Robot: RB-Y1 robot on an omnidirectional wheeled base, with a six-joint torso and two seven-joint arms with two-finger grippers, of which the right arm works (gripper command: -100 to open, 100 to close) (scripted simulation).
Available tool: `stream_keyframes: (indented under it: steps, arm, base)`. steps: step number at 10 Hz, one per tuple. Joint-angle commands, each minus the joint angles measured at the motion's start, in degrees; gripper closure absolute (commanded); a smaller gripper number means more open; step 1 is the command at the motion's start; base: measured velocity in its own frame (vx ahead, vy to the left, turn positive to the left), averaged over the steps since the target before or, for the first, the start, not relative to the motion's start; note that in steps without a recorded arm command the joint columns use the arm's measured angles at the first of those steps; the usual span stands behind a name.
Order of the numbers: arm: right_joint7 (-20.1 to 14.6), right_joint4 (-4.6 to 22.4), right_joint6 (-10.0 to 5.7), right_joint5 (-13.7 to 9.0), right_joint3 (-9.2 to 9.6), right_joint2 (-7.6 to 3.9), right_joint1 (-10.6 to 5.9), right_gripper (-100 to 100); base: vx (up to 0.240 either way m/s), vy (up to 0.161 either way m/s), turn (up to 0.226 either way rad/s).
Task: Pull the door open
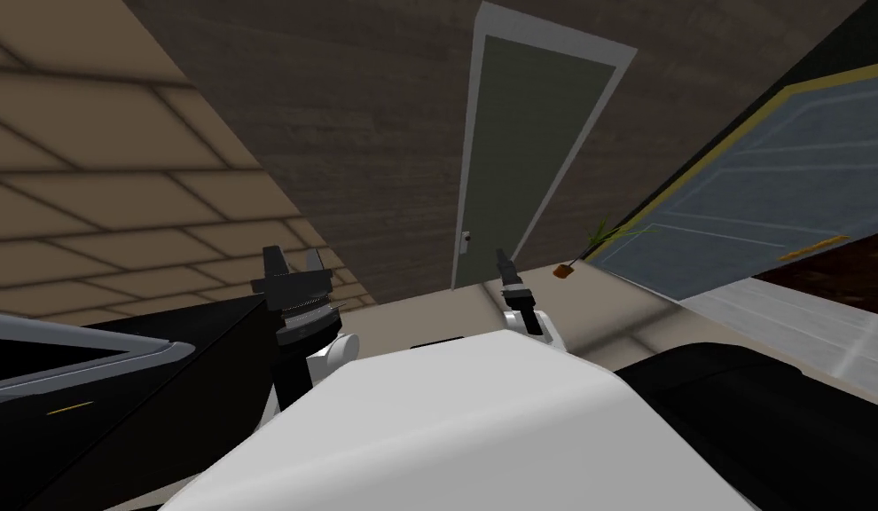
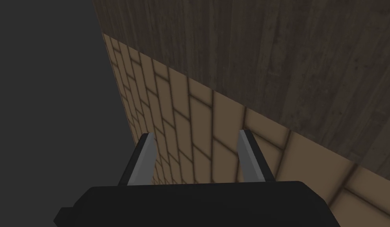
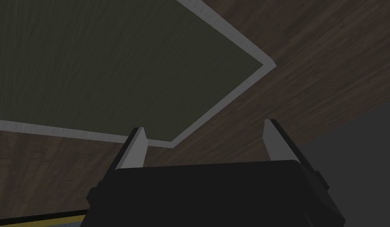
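A dark olive-grey door [image 1: 530, 151] in a light grey frame stands shut in the dark wood-grain wall ahead. A small handle plate [image 1: 465, 243] sits low on its left edge. My right gripper [image 1: 503, 260] hangs in front of the door's lower part, well short of it, pointing up toward the door. Its wrist view looks at the door panel [image 3: 111, 67] and a corner of the frame, with the right gripper [image 3: 204, 140] open and nothing between the fingers. My left gripper [image 1: 293, 263] is raised at my left, also open [image 2: 196, 144], facing a tan brick wall.
A small potted plant [image 1: 597, 244] stands on the floor right of the door. A large blue-grey panelled door with a yellow edge [image 1: 765, 195] fills the right wall. Black areas lie at both lower corners [image 1: 91, 399]. Beige floor runs between me and the door.
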Motion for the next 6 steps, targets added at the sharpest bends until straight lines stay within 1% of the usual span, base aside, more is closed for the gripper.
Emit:
stream_keyframes:
  steps: [1,2,6]
  arm:
    - [2.16,1.59,-0.04,1.22,-1.03,0.09,-0.16,-100]
    - [3.41,2.69,-0.05,1.96,-1.72,0.11,-0.39,-100]
    - [8.40,7.13,-0.08,4.89,-4.49,0.25,-1.32,-100]
  base:
    - [0.082,-0.064,0.182]
    - [0.089,-0.066,0.143]
    - [0.081,-0.072,0.180]
